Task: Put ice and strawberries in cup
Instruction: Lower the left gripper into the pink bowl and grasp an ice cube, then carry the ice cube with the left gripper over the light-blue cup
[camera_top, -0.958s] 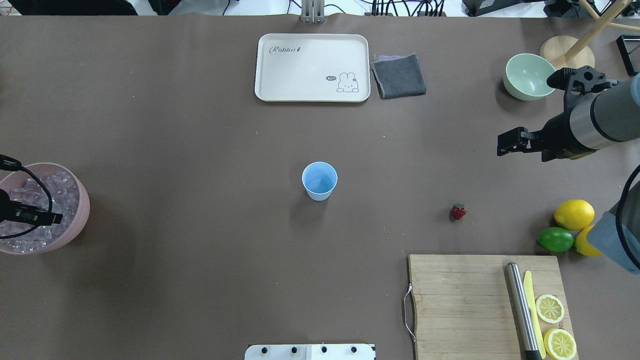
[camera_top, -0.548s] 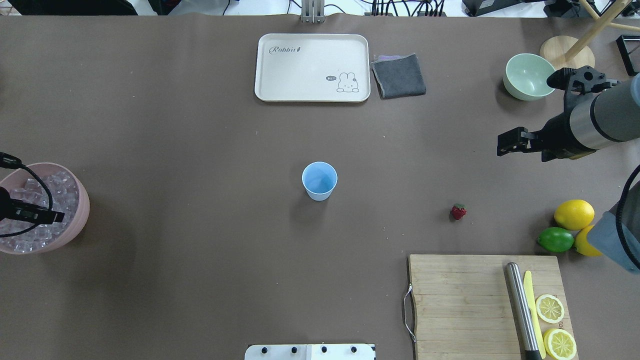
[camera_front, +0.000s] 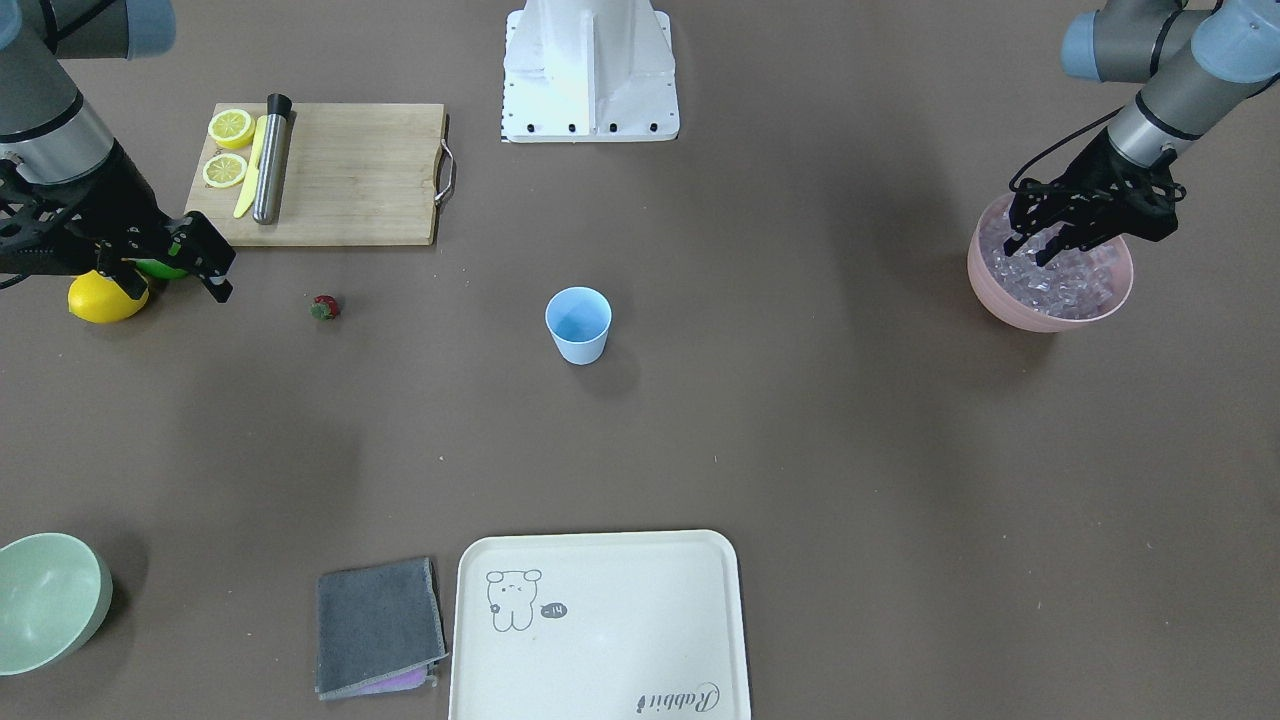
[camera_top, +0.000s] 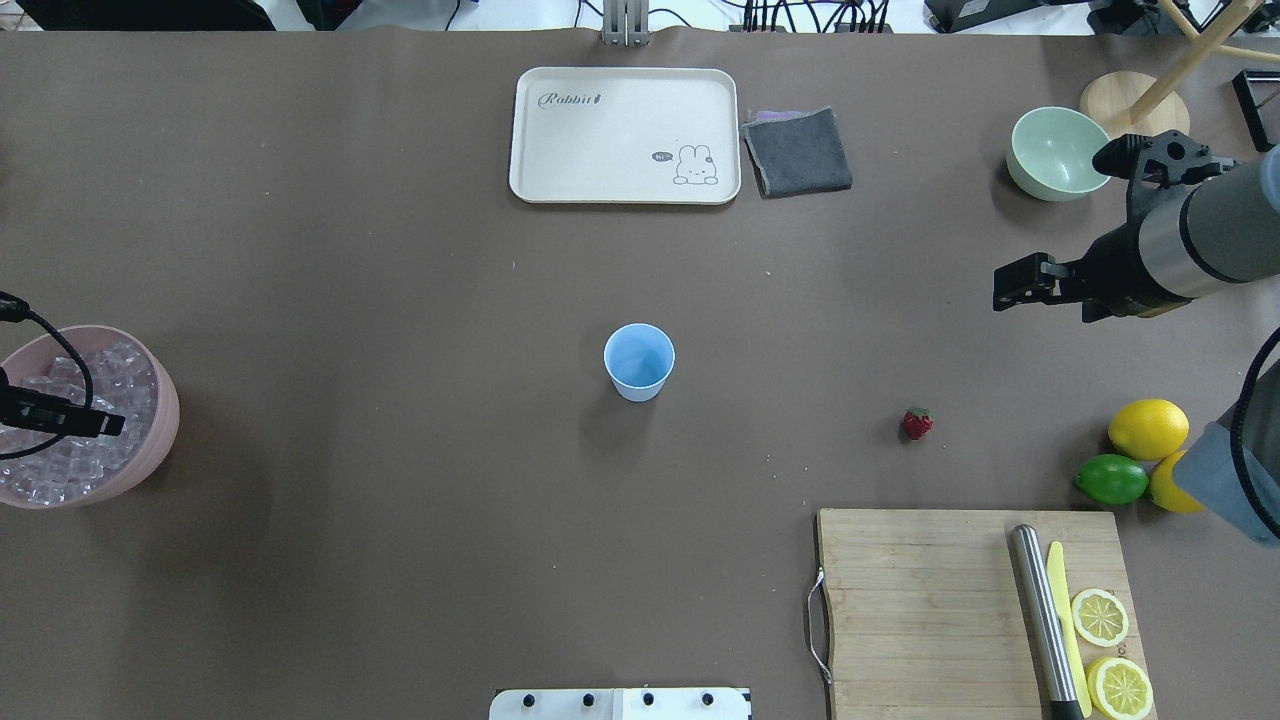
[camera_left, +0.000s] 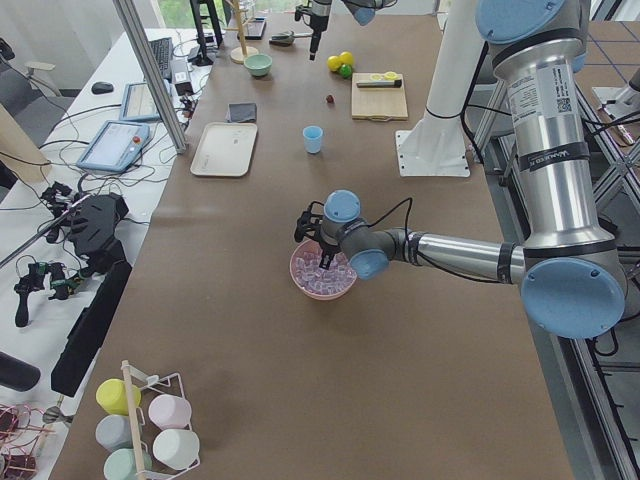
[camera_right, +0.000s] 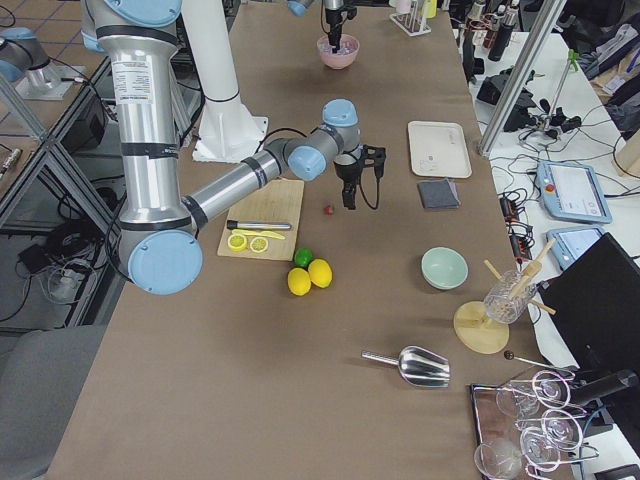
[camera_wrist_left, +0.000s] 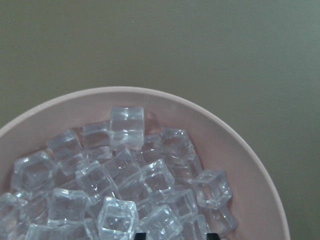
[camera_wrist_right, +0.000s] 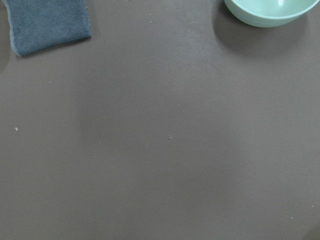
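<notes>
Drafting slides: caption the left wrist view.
Wrist view: clear ice cubes heaped in a pink bowl on the brown table.

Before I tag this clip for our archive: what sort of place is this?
Likely a robotics lab staged as a drink-prep bench: robot arms, screens beside the table, bowl of ice, sliced lemons.

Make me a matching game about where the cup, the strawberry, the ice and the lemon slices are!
Things:
1. cup
2. strawberry
3. ice
4. lemon slices

Places:
A. on the cutting board
B. heaped in the pink bowl
C. standing in the middle of the table
D. lying on the bare table, not far from the cutting board

Pairs: 1-C, 2-D, 3-B, 4-A
</notes>
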